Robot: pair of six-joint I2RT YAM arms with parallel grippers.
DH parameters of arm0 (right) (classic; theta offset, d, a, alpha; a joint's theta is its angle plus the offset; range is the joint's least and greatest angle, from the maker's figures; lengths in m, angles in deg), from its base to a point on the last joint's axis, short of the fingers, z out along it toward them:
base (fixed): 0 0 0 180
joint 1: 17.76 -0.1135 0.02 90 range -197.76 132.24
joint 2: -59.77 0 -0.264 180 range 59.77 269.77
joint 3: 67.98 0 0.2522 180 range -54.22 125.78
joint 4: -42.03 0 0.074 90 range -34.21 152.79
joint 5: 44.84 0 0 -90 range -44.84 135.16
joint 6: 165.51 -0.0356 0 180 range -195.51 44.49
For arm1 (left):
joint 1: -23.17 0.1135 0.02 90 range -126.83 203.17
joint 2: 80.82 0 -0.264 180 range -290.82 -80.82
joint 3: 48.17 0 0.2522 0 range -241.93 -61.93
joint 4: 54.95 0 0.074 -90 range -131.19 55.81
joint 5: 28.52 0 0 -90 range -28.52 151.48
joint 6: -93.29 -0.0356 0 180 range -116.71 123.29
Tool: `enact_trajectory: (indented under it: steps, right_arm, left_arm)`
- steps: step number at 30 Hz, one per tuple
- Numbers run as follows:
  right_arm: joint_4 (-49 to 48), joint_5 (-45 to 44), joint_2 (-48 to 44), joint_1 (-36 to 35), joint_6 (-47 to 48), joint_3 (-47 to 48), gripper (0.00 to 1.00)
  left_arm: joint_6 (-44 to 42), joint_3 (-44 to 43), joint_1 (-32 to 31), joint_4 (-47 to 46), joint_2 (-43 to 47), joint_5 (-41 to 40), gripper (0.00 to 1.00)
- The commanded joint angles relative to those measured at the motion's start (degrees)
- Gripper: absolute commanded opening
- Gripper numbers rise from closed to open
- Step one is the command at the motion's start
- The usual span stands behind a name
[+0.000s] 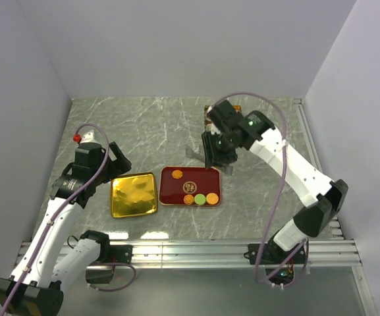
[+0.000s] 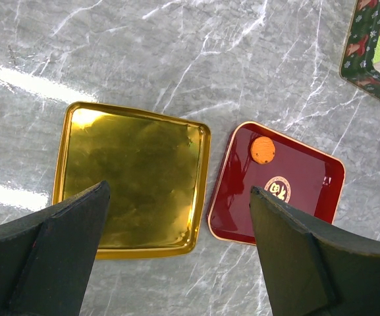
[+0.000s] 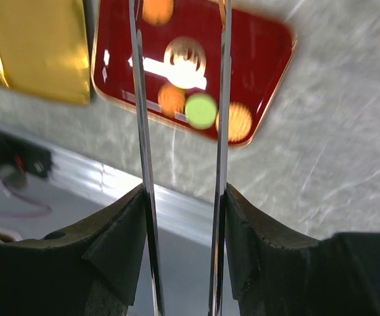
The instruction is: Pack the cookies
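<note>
Cookies: small, light and stiff. Judged brittle and crumbly at the rim, so best pinched gently across the edges rather than squeezed. Right gripper is clamped on thin metal tongs; blades apart, tips out of frame. It hangs over the far edge of the red tray. Three cookies sit in a row at that tray's near edge, and one orange cookie near its far-left corner. Left gripper is spread wide and empty, near the gold tray's far-left corner.
</note>
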Motion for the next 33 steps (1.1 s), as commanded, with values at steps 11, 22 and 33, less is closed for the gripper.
enact_trajectory:
  steps: [11,22,33]
  right_arm:
    - [-4.5,-1.2,-10.1,-12.2,-4.2,-17.3,0.54]
    - [-2.8,-3.7,-6.3,-18.8,-5.1,-17.5,0.54]
    - [-2.4,-3.8,-3.0,-20.7,-5.6,-17.9,0.54]
  left_arm:
    - [-0.6,-0.2,0.1,-1.4,0.8,-0.1,0.93]
    - [-0.5,-0.1,0.1,-1.4,1.5,-0.4,0.93]
    - [-0.5,0.0,0.1,-1.6,2.1,-0.3,0.93]
